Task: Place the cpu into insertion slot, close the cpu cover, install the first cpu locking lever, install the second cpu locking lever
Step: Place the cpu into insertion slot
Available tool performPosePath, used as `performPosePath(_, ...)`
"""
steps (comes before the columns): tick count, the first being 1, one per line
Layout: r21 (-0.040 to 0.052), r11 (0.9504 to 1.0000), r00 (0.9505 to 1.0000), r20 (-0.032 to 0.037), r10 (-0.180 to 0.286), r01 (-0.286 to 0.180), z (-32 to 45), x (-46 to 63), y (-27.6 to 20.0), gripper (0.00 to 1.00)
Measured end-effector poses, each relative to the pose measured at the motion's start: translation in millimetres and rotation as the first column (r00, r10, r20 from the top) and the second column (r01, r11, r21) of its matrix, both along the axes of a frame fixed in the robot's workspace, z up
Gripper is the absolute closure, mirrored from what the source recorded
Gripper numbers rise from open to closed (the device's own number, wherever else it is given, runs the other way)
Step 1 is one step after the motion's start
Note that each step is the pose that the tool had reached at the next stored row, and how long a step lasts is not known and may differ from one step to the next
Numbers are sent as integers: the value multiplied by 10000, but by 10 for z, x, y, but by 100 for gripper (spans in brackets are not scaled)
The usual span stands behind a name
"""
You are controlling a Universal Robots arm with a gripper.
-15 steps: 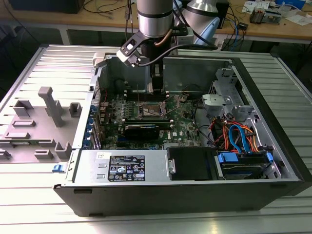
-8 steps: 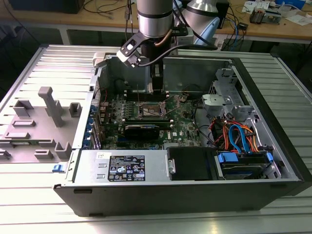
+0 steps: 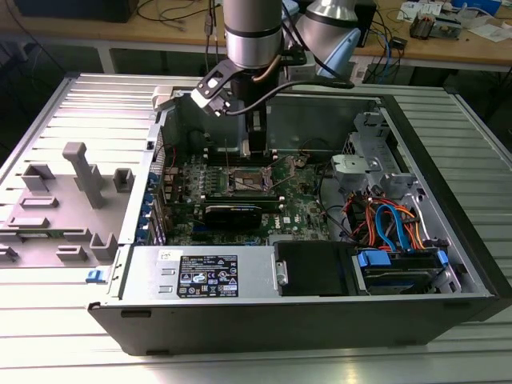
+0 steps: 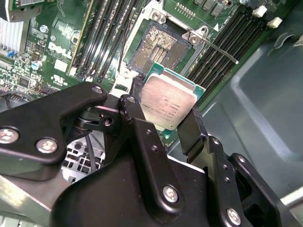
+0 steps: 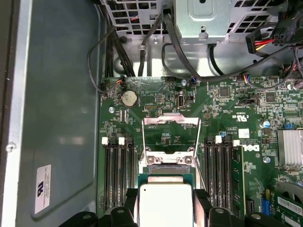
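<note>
Jaws' black fingers point(image 4: 136, 122) sit closest to the lens in both wrist views, clamped on the cpu point(image 4: 168, 101) by two opposite edges, silvery top facing the cam. Cpu isn't seated: it's held off the board at the near edge of the insertion slot point(image 4: 158, 47), and the slot's dark centre w/ its speckled contact field lies bare beyond it. I read the chip as roughly square to the slot, but can't tell how high above it. In the first wrist view the cpu cover point(image 5: 171, 121) looks swung open, seen edge-on as a silver strip on the side of the slot away from the chip. Locking levers point(image 5: 144, 137) are thin wire rods, one down each flank of the slot, both looking unlatched. Long black memory slots point(image 5: 116, 175) run in banks on both sides of the slot, just outside the levers. Coin battery point(image 5: 129, 98) sits past the cover, further from the slot, on the green motherboard point(image 5: 227, 109); finned heatsink point(image 5: 289, 146) is out beyond one memory bank. In the exterior view the arm point(image 3: 252, 32) drops straight down into the open pc case point(image 3: 320, 320), directly over the slot. Case lies on its side on the ribbed metal desk point(image 3: 240, 364), w/ orange and blue cables point(image 3: 388, 220) bundled well away from the slot.
</note>
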State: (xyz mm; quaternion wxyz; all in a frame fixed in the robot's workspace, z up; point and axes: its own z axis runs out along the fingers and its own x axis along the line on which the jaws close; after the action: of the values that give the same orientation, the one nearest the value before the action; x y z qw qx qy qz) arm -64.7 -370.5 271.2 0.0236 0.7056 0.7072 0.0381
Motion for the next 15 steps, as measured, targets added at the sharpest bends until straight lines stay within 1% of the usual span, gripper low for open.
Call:
performPosePath(1, 0, 10000, 10000, 0, -2, 2, -54, -1, -1, 46)
performPosePath(7, 5, 10000, 10000, 0, -2, 2, -58, -1, -1, 46)
performPosePath(15, 4, 10000, 10000, 0, -2, 2, -82, -1, -2, 46)
